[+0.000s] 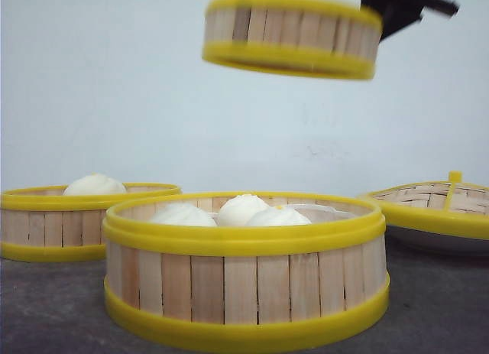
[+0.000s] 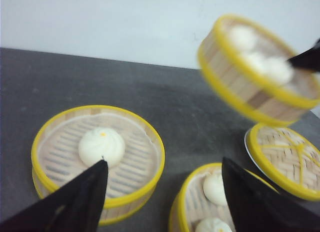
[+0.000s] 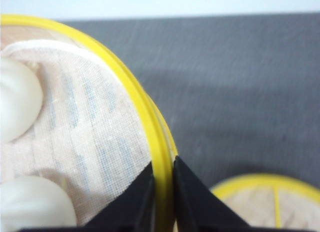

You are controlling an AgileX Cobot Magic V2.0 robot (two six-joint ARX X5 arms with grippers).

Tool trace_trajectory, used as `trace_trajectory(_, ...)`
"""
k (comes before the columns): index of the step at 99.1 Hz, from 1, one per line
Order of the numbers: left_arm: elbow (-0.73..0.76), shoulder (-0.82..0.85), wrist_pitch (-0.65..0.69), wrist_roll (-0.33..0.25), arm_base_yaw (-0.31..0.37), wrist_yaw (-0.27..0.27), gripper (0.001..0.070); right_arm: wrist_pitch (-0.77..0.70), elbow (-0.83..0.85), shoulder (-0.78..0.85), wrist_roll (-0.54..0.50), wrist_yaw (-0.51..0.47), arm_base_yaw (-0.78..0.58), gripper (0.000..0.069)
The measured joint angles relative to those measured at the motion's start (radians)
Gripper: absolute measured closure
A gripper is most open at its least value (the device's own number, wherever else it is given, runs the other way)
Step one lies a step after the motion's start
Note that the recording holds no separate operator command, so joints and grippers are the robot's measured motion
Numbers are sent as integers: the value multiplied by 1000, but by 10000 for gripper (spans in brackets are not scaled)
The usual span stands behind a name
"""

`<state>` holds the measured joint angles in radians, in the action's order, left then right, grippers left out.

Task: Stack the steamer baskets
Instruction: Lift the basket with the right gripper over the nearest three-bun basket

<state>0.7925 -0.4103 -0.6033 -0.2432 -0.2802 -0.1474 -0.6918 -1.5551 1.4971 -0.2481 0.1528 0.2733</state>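
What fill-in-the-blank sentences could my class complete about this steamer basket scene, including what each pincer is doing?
1. The right pincer is shut on the ____ of the lifted basket.
2. The left pincer is open and holds ____.
3. The basket on the left contains ____ bun.
4. The woven lid rests on a white ____.

Missing words: rim; nothing; one; plate

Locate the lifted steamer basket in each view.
Front view: lifted steamer basket at top centre, in the air.
Left wrist view: upper right, tilted, buns inside.
Right wrist view: fills the left side, rim pinched by the right hand.
Shared landmark: the woven lid.
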Motion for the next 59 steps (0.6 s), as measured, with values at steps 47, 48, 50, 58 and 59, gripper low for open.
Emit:
trace_trajectory(47,0,47,-21,0,-5,-73,272,-185,76,-173,38,-50,148,659)
trace_trajectory(48,0,47,-21,0,-5,-76,272,-185,82,-173,38,-53,153,659)
trace_trajectory(50,0,48,-21,0,-5,-80,271,-185,93,-173,39,-60,162,659)
trace_trajectory(58,0,48,-21,0,-5,-90,272,-162,156,-170,40,-81,197,659)
trace_trajectory(59,0,48,-21,0,-5,-90,271,-159,163,-169,41,-83,201,659)
